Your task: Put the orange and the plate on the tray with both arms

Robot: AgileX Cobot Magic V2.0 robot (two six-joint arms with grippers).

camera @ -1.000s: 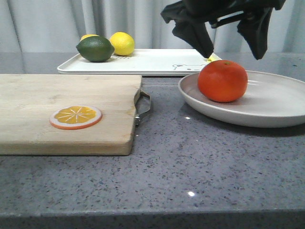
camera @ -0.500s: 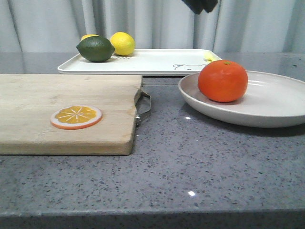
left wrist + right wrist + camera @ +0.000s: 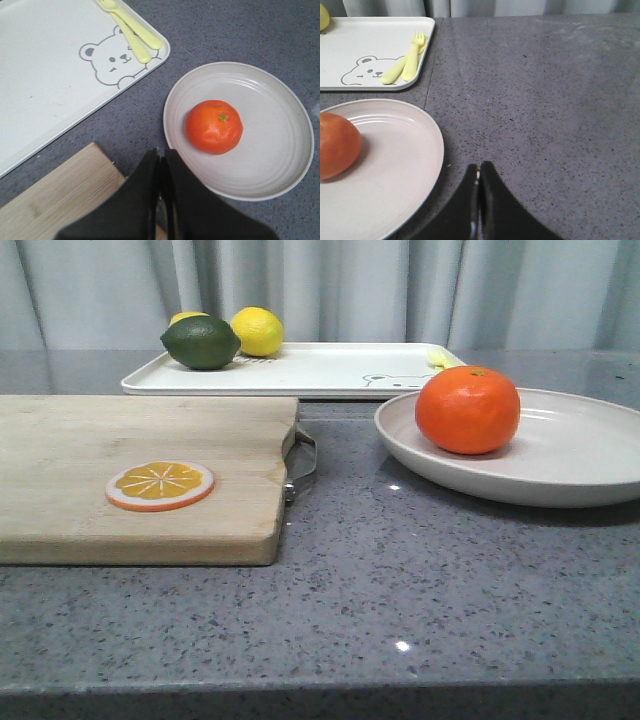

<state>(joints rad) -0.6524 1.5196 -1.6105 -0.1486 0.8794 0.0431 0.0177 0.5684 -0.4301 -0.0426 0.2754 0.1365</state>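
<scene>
Both grippers, left (image 3: pixel 161 200) & right (image 3: pixel 478 200), are clenched w/ nothing, so open wide first, then grab orange (image 3: pixel 467 409) mid-right on plate (image 3: pixel 560 475).

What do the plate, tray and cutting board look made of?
Plate: off-white, smooth satin finish with soft highlights and concentric rings; ceramic or melamine, can't tell which. Tray: white, thin low rim, printed bear; likely plastic or melamine. Cutting board: pale wood with visible grain, matte, with a metal handle.
</scene>
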